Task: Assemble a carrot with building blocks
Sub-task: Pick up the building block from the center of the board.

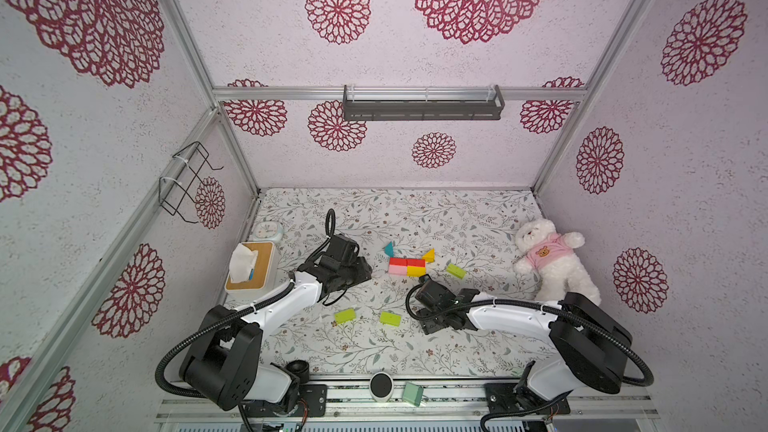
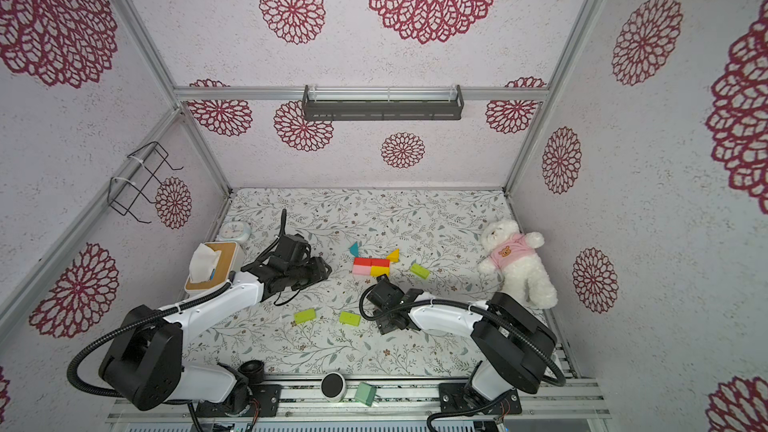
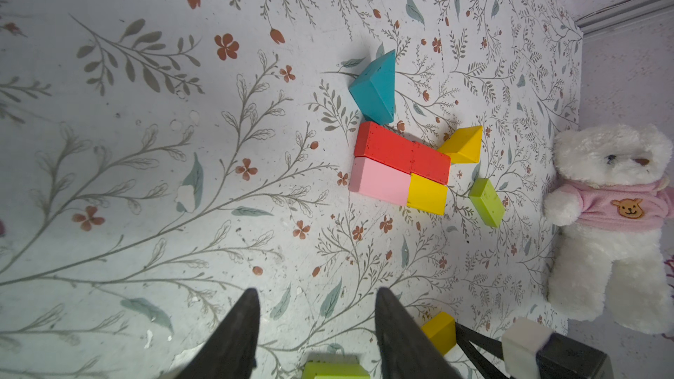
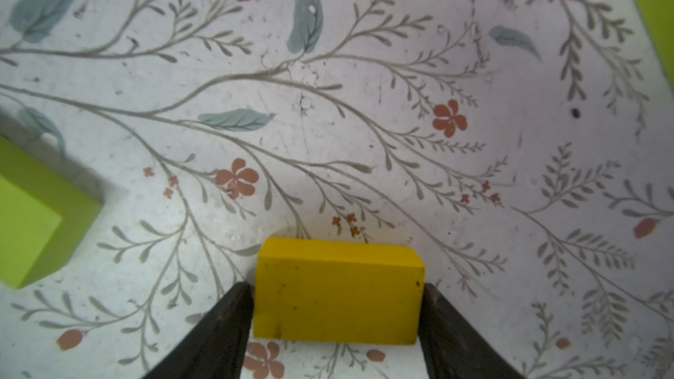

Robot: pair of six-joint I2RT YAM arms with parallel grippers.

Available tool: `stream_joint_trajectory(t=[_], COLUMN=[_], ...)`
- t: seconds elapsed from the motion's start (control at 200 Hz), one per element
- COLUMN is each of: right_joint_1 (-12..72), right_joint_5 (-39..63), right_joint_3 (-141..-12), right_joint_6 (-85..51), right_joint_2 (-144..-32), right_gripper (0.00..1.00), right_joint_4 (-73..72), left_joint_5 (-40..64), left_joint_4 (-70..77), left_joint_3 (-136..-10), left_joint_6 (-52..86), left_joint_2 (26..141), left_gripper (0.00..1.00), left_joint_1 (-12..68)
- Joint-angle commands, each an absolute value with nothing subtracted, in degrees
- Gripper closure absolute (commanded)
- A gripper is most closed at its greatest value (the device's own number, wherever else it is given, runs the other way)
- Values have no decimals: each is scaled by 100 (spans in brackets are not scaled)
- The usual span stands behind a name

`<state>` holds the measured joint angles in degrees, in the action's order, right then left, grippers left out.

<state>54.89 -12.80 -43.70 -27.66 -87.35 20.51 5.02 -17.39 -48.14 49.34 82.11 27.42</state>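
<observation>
The carrot (image 1: 407,266) is a flat patch of two red blocks in a row, with a pink and a yellow block against them (image 3: 401,169). A teal triangle (image 3: 375,89) touches its red corner, and a yellow triangle (image 3: 461,144) lies at the other end. Three lime-green blocks lie loose (image 1: 456,271) (image 1: 345,315) (image 1: 390,319). My right gripper (image 4: 337,289) is closing on a yellow block (image 4: 339,293), which also shows in the left wrist view (image 3: 439,331). My left gripper (image 3: 317,291) hangs open left of the carrot (image 1: 366,272), holding nothing.
A white teddy bear (image 1: 548,263) lies at the right wall. A tissue box (image 1: 251,270) and a small clock (image 1: 268,231) stand at the left. On the front rail sit a pale mint block (image 1: 412,393) and a round black-topped device (image 1: 381,386).
</observation>
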Motion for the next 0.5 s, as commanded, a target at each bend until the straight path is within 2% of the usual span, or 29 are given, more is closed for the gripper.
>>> stream_joint_trajectory(t=[0.0,0.14,0.495], right_joint_1=[5472,5467,5464], right_joint_5=[-1266,-1194,-1467], right_joint_3=[-4392,-4528,-5791], right_joint_6=[-2869,-2963,-3304], right_joint_2=[-8748,-8889,-9732], right_gripper=[33,39,40], right_joint_4=[2171,2097,2083], left_joint_5=[477,471,463], left_joint_4=[-1625,-1637,-1802], left_joint_3=[-4805,-4808,-4808], left_joint_6=[4964,4957,4861], left_joint_2=[8253,8227,8080], left_gripper=[46,46,46], left_joint_1=[2700,2700,2585])
